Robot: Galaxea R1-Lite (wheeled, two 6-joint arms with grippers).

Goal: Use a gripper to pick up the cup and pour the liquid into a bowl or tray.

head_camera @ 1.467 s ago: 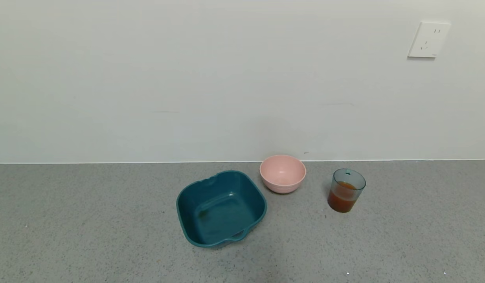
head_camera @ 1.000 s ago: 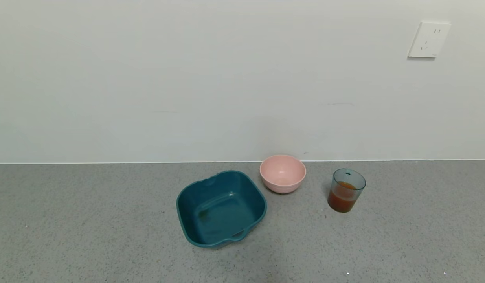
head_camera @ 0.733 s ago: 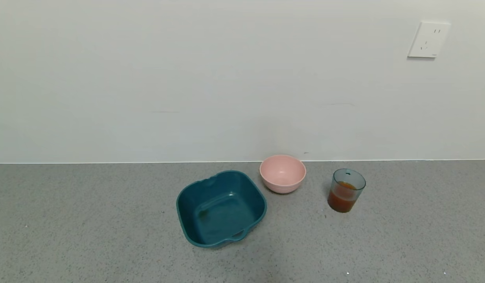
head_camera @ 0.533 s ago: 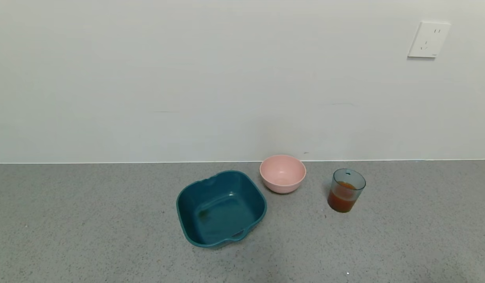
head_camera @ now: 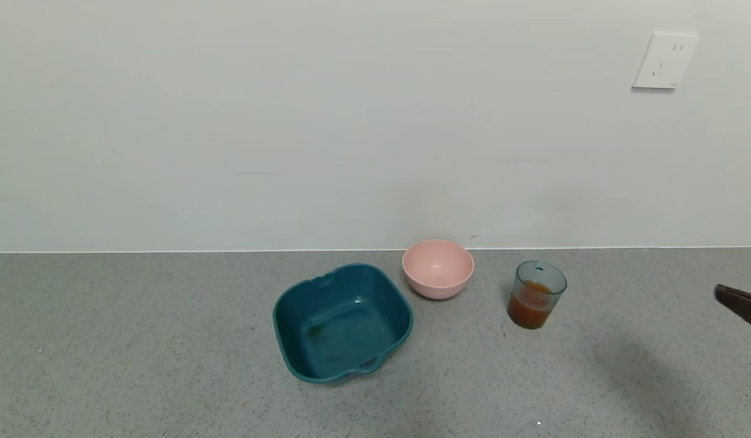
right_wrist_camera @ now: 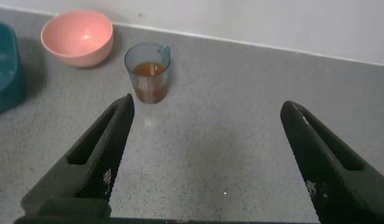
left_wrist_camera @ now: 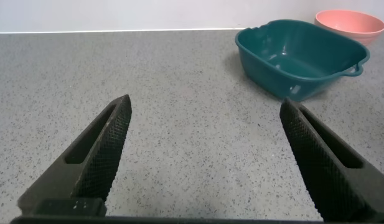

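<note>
The cup [head_camera: 537, 294] stands upright on the grey counter, right of the pink bowl, about half full of reddish-brown liquid [head_camera: 530, 311]. The dark teal basin [head_camera: 290, 316] sits left of it and looks empty. My right gripper [right_wrist_camera: 208, 102] is open and empty, apart from the cup [right_wrist_camera: 149, 73], which stands ahead of it near one finger. One of its fingers [head_camera: 739, 302] shows at the right edge of the head view. My left gripper [left_wrist_camera: 205, 102] is open and empty over bare counter, with the basin [left_wrist_camera: 266, 59] ahead of it.
A round pink bowl [head_camera: 437, 269] stands between basin and cup, close to the wall; it also shows in the right wrist view [right_wrist_camera: 76, 36] and the left wrist view [left_wrist_camera: 350, 20]. A white wall socket [head_camera: 664, 61] is high on the right.
A dark finger of my right gripper has come into the head view at the right edge, with its shadow on the counter. Cup, bowl and basin have not moved.
</note>
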